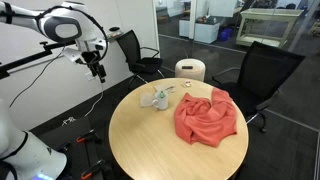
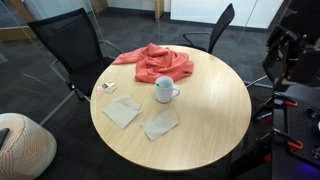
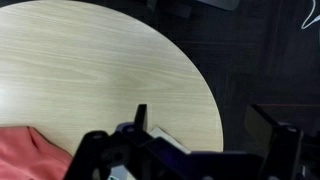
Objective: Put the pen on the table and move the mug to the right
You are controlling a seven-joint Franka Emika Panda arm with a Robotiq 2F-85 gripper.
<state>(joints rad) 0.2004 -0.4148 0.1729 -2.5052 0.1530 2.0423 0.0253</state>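
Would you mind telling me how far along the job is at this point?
Nothing looks done. The gripper hangs open and empty beside the table, away from the mug. The pen appears to be inside the mug. Placing the pen and shifting the mug both remain.

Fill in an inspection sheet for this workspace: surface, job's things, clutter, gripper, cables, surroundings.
Surface: round light wood table, mostly bare.
Job's things: small white mug upright near the middle; green pen apparently inside it.
Clutter: crumpled red cloth; two flat grey sheets beside the mug.
Gripper: Robotiq gripper in the air off the table's edge, jaws apart, empty.
Cables: thin light line on the dark floor, possibly a cable.
Surroundings: black office chairs; cream cylinder; glass partitions.
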